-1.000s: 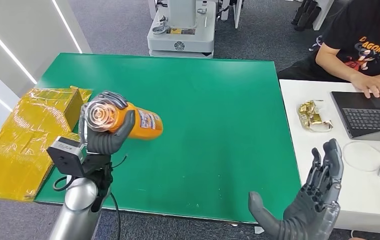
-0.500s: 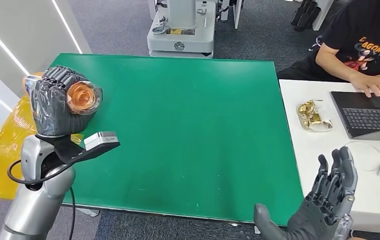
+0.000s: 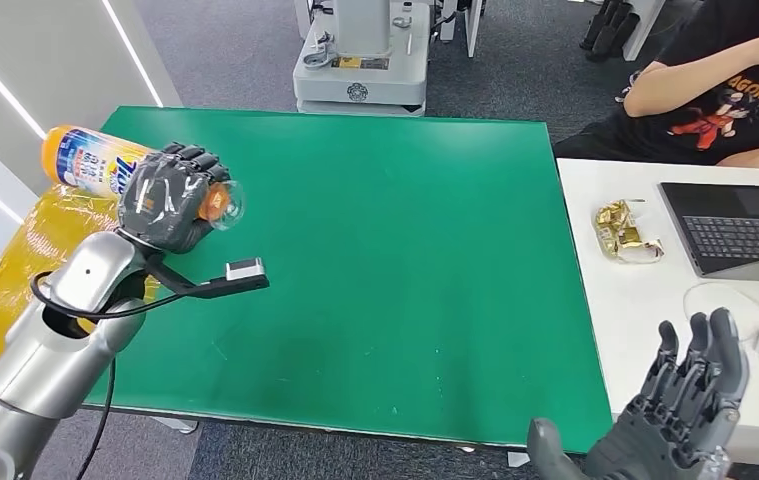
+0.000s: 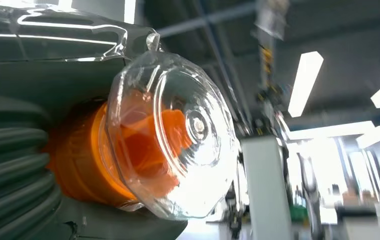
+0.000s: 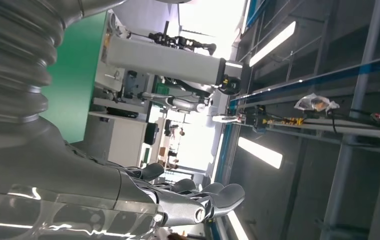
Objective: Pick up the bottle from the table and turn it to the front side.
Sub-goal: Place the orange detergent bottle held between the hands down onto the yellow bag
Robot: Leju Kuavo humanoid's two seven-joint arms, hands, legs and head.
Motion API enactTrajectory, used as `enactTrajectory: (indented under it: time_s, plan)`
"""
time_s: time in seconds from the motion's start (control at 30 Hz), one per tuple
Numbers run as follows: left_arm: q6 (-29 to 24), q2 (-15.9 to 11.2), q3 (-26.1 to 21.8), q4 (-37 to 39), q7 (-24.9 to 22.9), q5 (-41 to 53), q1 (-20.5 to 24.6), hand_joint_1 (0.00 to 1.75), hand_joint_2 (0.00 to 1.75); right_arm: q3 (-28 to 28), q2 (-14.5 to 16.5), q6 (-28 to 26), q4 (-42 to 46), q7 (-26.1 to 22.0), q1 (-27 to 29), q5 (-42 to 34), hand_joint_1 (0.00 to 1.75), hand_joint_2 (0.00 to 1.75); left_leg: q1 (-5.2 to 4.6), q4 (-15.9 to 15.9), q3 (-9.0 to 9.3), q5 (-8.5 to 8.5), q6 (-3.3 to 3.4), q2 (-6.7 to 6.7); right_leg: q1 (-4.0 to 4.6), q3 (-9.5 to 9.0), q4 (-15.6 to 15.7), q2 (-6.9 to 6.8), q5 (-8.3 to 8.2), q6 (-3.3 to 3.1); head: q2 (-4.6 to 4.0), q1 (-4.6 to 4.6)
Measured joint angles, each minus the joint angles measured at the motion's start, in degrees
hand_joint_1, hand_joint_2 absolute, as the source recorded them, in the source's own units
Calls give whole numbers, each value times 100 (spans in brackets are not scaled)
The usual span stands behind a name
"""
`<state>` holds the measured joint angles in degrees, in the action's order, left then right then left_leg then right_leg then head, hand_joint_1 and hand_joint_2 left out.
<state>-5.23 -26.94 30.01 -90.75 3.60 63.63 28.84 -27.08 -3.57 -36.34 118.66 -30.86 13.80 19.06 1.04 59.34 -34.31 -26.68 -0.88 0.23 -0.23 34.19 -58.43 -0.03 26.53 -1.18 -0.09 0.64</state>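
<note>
- Orange bottle (image 3: 90,165) off green table (image 3: 405,250), gripped by left hand (image 3: 167,198) at far left.
- Pickup done; label visible, turn looks nearly finished.
- Right hand (image 3: 680,410) spread, empty.

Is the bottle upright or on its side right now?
On its side: the left hand holds the bottle above the green table, clear cap pointing right.
</note>
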Motion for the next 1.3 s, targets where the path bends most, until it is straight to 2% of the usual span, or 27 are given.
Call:
enactTrajectory:
  time_s: [0.13, 0.27, 0.4, 0.7, 1.03, 1.3]
  plan:
    - [342, -82, 332, 521, 71, 96, 244, 175, 175, -9, -79, -113, 0, -68, 32, -133, 0, 175, 0, 0, 0, 0, 0, 3, 0, 1, 0, 2, 0, 0, 0, 0]
    - [970, -189, 647, 1141, 203, 220, 442, 175, 175, -17, -120, 24, -1, -99, 11, -239, 0, 175, 1, -2, 0, 0, 0, 5, 0, 2, -2, 6, 0, -1, 0, 1]
    - [1204, -238, 895, 1796, 278, 357, 552, 175, 175, -17, -122, 145, -2, -108, -36, -255, 0, 175, 1, -2, 0, 0, 0, 10, 1, 6, -3, 12, -1, -1, 0, 1]
    - [1703, -273, 1169, 3225, -50, 716, 867, 175, 175, -17, -120, 331, -2, 3, -133, -186, 0, 175, 1, -2, -1, 0, 0, 12, 1, 5, -4, 14, -2, -3, 0, 1]
    - [1744, -338, 1245, 3765, -56, 808, 868, 175, 175, -17, -118, 417, -2, 13, -150, -175, 0, 175, 1, -2, -4, 0, 0, 9, 1, 4, -4, 11, -1, -3, 0, 0]
    - [1963, -246, 1278, 4063, 276, 677, 850, 175, 175, -15, -52, 615, -4, 46, -190, -158, 0, 175, 1, -2, -3, 0, 0, 9, 1, 4, -4, 10, -2, -3, 0, 0]
